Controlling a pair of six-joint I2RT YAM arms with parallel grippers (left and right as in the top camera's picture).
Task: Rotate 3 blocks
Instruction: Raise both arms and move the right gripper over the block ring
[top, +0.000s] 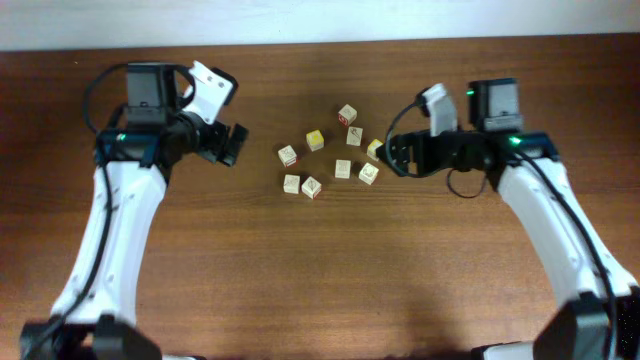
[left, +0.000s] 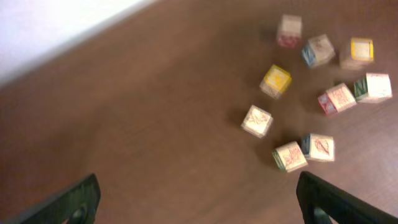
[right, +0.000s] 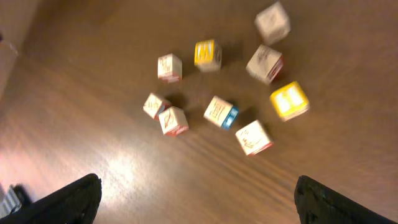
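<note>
Left arm (top: 105, 230) and right arm (top: 556, 230) hover, jaws wide apart.

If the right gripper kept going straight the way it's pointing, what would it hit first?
Likely the bare table just short of the blocks, since the right gripper angles downward; a yellow block is closest. Depth is unclear.

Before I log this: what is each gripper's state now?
Left gripper: open, holding nothing.
Right gripper: open, holding nothing.

Nine small blocks (top: 343, 168) lie clustered on the brown wooden table (top: 300, 280).
</note>
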